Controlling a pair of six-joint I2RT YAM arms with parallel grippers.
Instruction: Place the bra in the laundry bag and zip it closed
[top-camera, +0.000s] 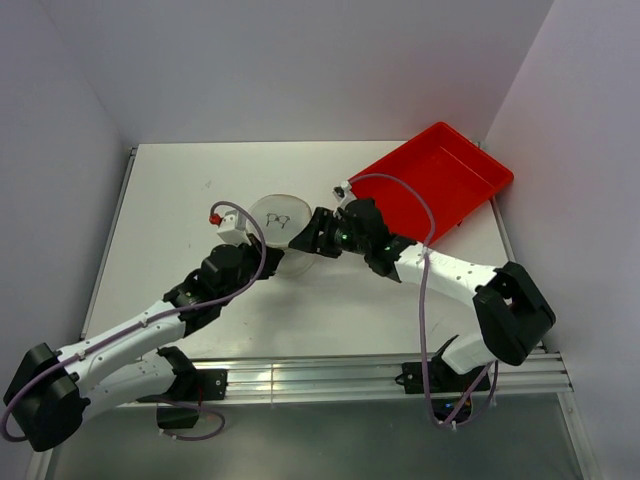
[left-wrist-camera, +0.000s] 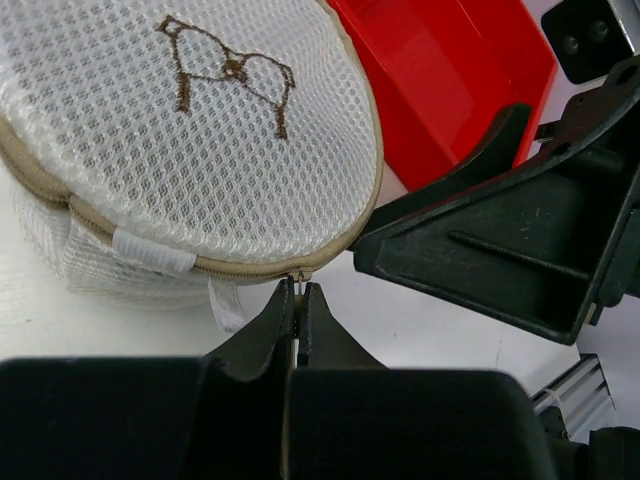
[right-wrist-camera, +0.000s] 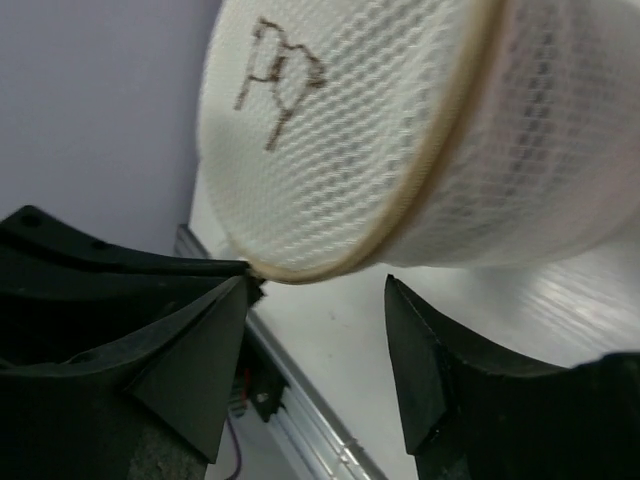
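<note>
- Bag (top-camera: 278, 222) sits upright near the middle of the table (top-camera: 180, 190), a bit toward the far edge, lid up with the printed mark showing.
- Left gripper (left-wrist-camera: 300, 300): fingers pressed together at the lid rim with a small metal tab between the tips. I read that as clamped on the zip pull (left-wrist-camera: 300, 284), the obvious hold for running the zip.
- Right gripper (right-wrist-camera: 318, 320): fingers apart, on the side of the bag toward the right edge, tips low against the drum wall and rim. It looks placed to brace the bag so it doesn't slide or spin when the pull is dragged. Can't tell if either tip actually touches the mesh.
- Zip (left-wrist-camera: 240, 268): the tan tape reads closed along the whole stretch seen from the left wrist, right up to the pull. The far side of the rim is hidden, so I can't confirm the full circle.
- Bag contents: the mesh is only semi see-through and no bra shape comes through. The drum does stand full and rounded, so my guess is it's inside, unverified.
- No bra anywhere on the tabletop in the overhead view.
- Red tray (top-camera: 440, 175) sits at the far right corner, angled, near the bag but not touching. Nothing shows in it.
- Judgement: late stage, zip at or near end of travel.
</note>
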